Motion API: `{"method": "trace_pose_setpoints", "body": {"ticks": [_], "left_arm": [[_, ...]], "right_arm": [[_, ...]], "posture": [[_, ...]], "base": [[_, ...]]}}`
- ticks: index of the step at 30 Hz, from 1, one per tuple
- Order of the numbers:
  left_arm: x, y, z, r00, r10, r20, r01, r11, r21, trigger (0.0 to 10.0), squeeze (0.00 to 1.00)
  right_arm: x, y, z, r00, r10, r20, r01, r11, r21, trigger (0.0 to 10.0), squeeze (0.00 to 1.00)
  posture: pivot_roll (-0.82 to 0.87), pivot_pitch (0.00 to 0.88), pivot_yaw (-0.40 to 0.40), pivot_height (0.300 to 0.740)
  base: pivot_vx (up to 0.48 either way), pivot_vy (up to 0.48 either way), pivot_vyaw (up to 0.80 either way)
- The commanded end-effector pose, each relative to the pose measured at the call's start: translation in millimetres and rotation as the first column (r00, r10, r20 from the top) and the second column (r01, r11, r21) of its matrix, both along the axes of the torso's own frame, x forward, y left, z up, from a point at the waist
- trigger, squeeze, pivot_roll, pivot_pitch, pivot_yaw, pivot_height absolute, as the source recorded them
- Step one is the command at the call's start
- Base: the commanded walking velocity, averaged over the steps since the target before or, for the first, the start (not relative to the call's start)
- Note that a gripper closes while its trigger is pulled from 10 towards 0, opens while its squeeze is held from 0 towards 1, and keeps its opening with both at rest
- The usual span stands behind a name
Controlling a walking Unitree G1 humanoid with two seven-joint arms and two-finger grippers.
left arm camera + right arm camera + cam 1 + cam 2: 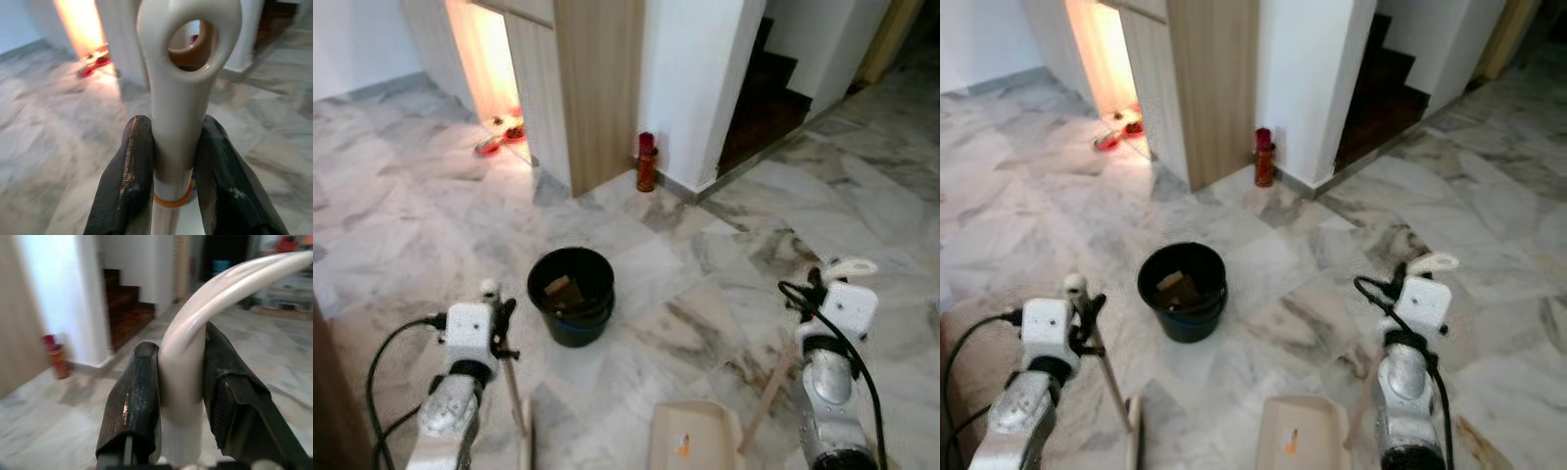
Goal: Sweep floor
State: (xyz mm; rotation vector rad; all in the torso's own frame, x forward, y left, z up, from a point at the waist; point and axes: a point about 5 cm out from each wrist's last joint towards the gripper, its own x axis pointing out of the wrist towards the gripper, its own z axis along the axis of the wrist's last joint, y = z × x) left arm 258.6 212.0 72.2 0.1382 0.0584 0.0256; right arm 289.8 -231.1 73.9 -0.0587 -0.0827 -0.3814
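Note:
My left gripper is shut on the white, eyelet-topped cap of a broom handle. The wooden stick runs down to the pale broom head at the frame's lower edge. My right gripper is shut on the curved white top of the dustpan handle. Its wooden stick slants down to the cream dustpan on the marble floor between my arms. A small orange scrap lies in the pan.
A black bucket with some debris inside stands just ahead on the marble floor. Beyond it are a wooden cabinet corner, a red canister by the white wall, dark stairs to the right, and red items in the lit opening.

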Motion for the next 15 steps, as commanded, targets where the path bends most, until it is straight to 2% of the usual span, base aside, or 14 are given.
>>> {"method": "trace_pose_setpoints", "body": {"ticks": [1,15], "left_arm": [[3.8,-8.3,3.9,0.999,-0.025,0.024,0.025,1.0,-0.013,10.0,0.0],[6.5,-10.5,6.0,0.999,-0.032,0.034,0.033,0.999,-0.013,10.0,0.0]], "right_arm": [[-1.6,-8.9,2.0,1.0,-0.025,0.005,0.025,0.999,-0.023,10.0,0.0],[-1.6,-12.1,2.5,0.999,-0.037,0.008,0.037,0.999,-0.027,10.0,0.0]], "posture": [[0.06,0.0,-0.036,0.74],[0.06,0.0,-0.031,0.74]], "base": [[0.0,0.0,-0.8],[0.0,0.0,-0.79]]}}
